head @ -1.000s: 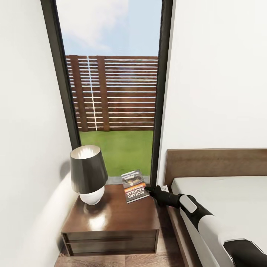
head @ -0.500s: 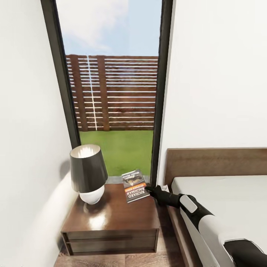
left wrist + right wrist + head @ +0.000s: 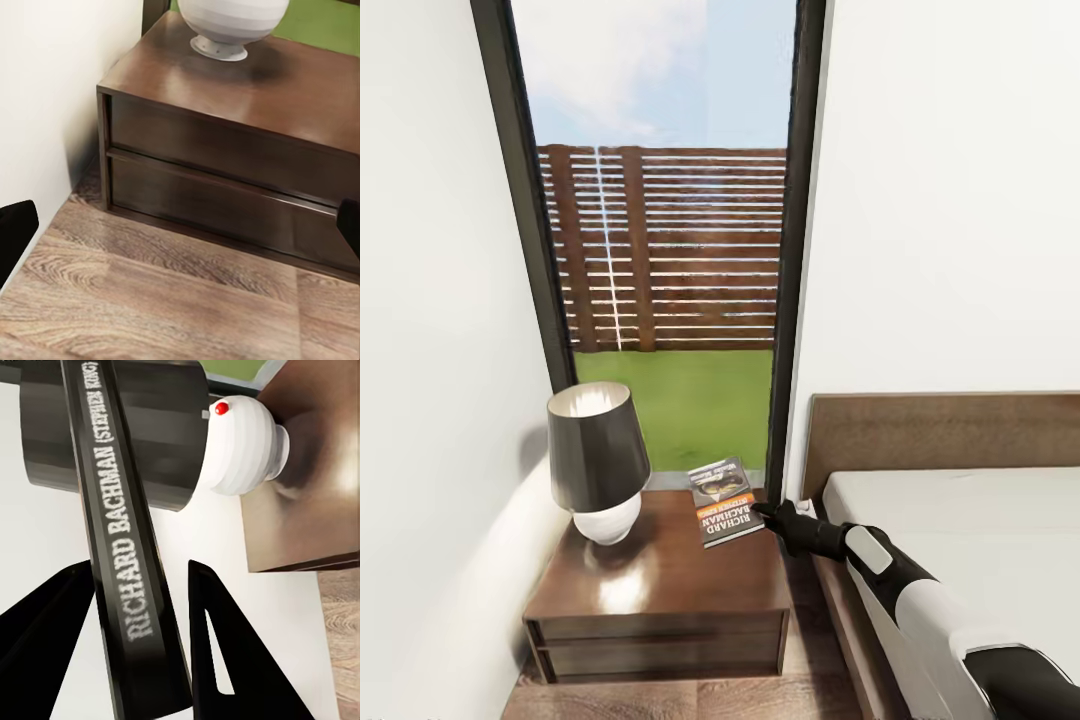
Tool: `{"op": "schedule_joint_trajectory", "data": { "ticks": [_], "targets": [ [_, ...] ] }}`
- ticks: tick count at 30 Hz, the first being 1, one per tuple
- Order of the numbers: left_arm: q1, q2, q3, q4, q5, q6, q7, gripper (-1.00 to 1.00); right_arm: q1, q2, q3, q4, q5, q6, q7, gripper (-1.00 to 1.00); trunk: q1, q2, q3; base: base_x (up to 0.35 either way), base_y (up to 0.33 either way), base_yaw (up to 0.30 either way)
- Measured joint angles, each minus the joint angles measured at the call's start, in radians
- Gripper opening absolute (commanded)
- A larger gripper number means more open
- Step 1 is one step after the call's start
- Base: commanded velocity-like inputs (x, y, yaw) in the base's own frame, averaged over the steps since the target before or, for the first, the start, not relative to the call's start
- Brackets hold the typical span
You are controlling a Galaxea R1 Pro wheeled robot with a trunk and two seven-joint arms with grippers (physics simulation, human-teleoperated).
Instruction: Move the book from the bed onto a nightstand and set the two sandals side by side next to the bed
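Observation:
The book [image 3: 725, 502], dark with RICHARD BACHMAN in white and an orange band, is held in the air, in front of the back right corner of the nightstand [image 3: 660, 585] in the head view. My right gripper [image 3: 760, 510] reaches in from the bed [image 3: 960, 520] side and is shut on the book's right edge. In the right wrist view the book's spine [image 3: 127, 547] runs between the two black fingers [image 3: 225, 652]. My left gripper [image 3: 180, 232] is open, low over the floor in front of the nightstand's drawers [image 3: 225, 172]. The sandals are out of view.
A lamp [image 3: 595, 450] with a black shade and white round base stands on the nightstand's left half. A tall window [image 3: 660, 250] is behind it, with white walls on both sides. The dark headboard [image 3: 950, 430] is at the right. Wood floor [image 3: 150, 300] lies below.
The room in view has shifted up a little, so the camera moved. The book and my right gripper hold the same place in the picture.

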Motion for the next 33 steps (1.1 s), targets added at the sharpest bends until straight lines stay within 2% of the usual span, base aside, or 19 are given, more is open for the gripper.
{"op": "schedule_joint_trajectory", "data": {
  "ticks": [22,33],
  "targets": [
    [-0.001,0.000,0.000,0.000,0.000,0.002,0.001,1.00,0.000,0.000,0.001,0.004,0.000,-0.004,-0.007,-1.00,0.084,-0.154,-0.069,0.000,0.000,0.000],
    [0.000,0.000,0.000,0.000,0.000,0.008,0.000,1.00,0.000,0.001,0.002,0.010,0.006,-0.004,-0.015,-1.00,0.084,-0.154,-0.069,0.000,0.000,0.000]
  ]
}}
